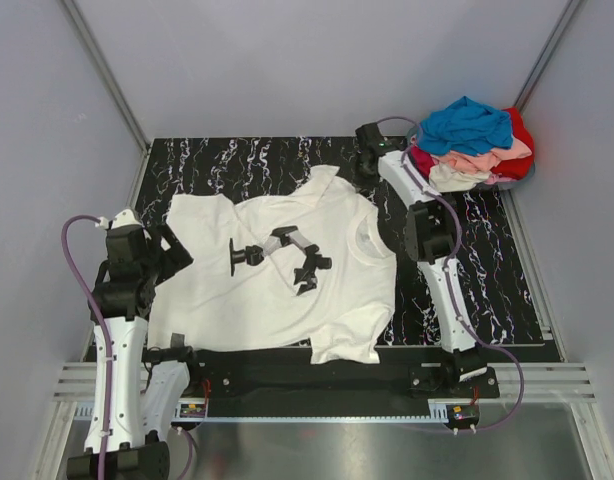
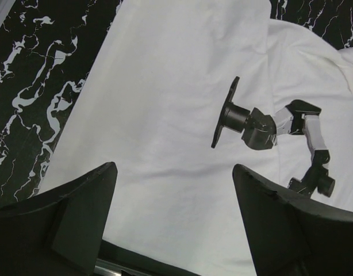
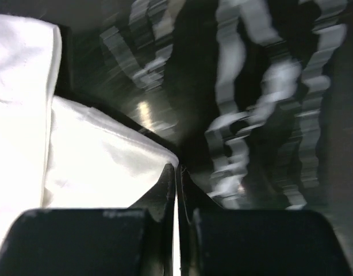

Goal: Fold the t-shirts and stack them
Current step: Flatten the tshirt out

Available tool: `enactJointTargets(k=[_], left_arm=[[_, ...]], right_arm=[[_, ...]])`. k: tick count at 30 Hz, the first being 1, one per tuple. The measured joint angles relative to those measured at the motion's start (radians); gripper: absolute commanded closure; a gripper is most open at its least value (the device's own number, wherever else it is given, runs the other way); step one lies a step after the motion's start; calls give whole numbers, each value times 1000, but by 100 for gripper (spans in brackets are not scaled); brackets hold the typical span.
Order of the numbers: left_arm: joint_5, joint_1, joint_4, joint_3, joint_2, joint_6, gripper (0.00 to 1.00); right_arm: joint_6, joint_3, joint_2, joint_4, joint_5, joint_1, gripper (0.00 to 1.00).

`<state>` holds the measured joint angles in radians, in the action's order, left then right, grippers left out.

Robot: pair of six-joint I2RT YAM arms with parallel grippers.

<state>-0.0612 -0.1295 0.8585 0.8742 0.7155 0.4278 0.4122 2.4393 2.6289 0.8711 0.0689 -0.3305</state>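
Cream-white t-shirt (image 1: 237,300) spread flat on desk (image 1: 467,270) for folding. Right fingers (image 3: 165,198) pressed together, apparently pinching its sleeve edge (view blurred) to start a fold. Left fingers (image 2: 67,218) spread, shirt beneath. Other t-shirts (image 1: 477,145) heaped beside the right fingers.

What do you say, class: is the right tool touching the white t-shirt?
Touching. The right wrist view shows the right tool shut on a corner of the white t-shirt, cloth between its fingers.
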Motion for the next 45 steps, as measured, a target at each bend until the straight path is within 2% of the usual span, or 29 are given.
enactJointTargets(k=[6, 10, 11, 13, 15, 16, 20, 26, 30, 35, 38, 45], left_arm=[[0, 0, -5, -1, -27, 0, 13], [0, 0, -14, -1, -35, 0, 13], [0, 0, -16, -1, -36, 0, 13], [0, 0, -15, -1, -39, 0, 13], [0, 0, -16, -1, -40, 0, 14], [0, 0, -15, -1, -40, 0, 14], [0, 0, -16, -1, -40, 0, 14], [0, 0, -16, -1, -48, 0, 15], [0, 0, -16, -1, -56, 0, 16], [-1, 0, -19, -1, -57, 0, 16], [-2, 0, -19, -1, -57, 0, 16], [-5, 0, -22, -1, -60, 0, 16]], right_arm=[[-1, -29, -17, -23, 3, 155, 100], [-13, 45, 18, 14, 34, 194, 100], [-17, 65, 27, 17, 36, 194, 88], [-23, 98, 41, 22, 29, 188, 48], [-29, 118, 49, 21, 7, 180, 26], [-32, 120, 48, 19, -7, 175, 24], [-34, 61, 13, -3, -21, 156, 24], [43, -193, -164, -109, -57, 156, 27], [90, -188, -199, -159, -44, 146, 27], [117, -167, -199, -196, 58, 99, 26], [131, -173, -199, -228, 82, 68, 34], [179, -166, -163, -312, 25, 45, 41]])
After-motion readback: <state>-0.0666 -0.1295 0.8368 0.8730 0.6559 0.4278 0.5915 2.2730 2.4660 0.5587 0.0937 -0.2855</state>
